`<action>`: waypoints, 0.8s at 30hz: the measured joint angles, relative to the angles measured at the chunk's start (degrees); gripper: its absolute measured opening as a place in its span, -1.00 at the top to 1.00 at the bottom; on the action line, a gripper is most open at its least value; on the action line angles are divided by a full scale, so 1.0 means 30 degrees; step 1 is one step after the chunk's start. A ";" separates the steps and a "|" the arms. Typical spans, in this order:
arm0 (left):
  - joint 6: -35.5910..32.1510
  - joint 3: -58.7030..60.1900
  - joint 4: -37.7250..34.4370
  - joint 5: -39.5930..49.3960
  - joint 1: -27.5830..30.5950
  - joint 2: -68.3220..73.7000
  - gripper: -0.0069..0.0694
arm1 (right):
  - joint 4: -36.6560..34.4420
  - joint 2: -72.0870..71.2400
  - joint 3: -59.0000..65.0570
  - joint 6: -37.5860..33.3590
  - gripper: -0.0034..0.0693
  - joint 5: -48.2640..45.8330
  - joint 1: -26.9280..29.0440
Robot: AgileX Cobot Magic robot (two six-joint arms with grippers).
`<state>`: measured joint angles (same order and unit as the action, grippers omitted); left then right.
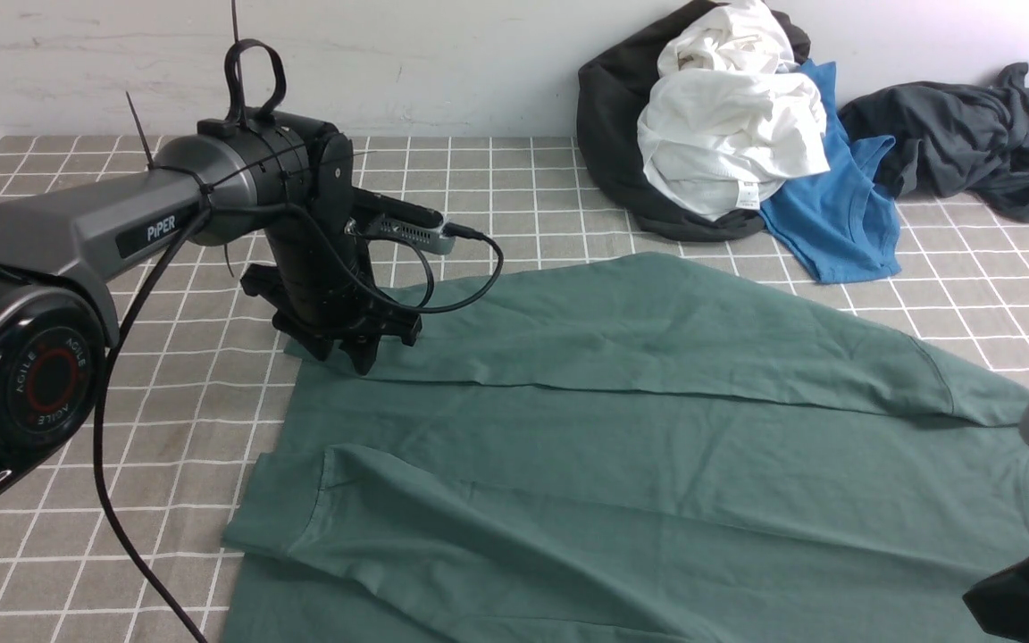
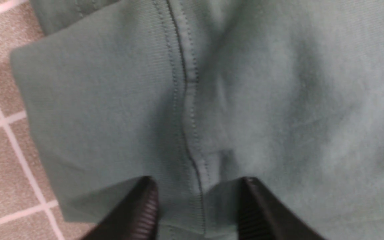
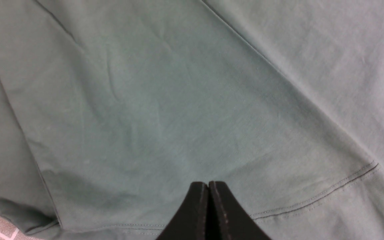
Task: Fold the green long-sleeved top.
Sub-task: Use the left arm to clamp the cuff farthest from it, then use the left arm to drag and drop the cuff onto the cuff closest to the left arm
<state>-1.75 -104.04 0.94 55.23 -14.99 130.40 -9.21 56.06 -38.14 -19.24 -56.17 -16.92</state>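
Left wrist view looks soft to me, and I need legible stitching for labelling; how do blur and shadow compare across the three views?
Left wrist view: green long-sleeved top slightly blurred, cuff seam yet readable, shadow beside the left gripper. Right wrist view: sharper, hem stitching crisp. Front view: even light, white garment bright, folds visible.

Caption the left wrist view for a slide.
Left gripper open over the ribbed cuff of the green long-sleeved top.

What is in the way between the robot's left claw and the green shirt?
Nothing I can see. The left claw hangs right over the sleeve cuff of the green shirt, fingers apart. The other clothes lie farther back by the wall.
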 joint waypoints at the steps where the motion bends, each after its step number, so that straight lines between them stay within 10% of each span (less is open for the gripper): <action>1: 0.0000 0.0000 0.0031 0.0000 0.0000 0.0000 0.39 | 0.0000 0.0000 0.0000 0.0000 0.94 0.0017 0.0000; 5: 0.0000 0.0000 0.0011 0.0018 0.0022 0.0000 0.76 | 0.0000 0.0000 0.0000 0.0000 0.94 0.0027 0.0000; 24: 0.0130 0.6269 -0.1865 0.3125 -0.0031 -0.9321 0.79 | -0.0298 -0.0701 -0.0041 0.0000 0.94 -0.1473 0.0000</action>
<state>-1.36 -85.23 -4.65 64.60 -15.08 102.43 -10.11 53.96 -38.27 -19.24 -60.59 -16.92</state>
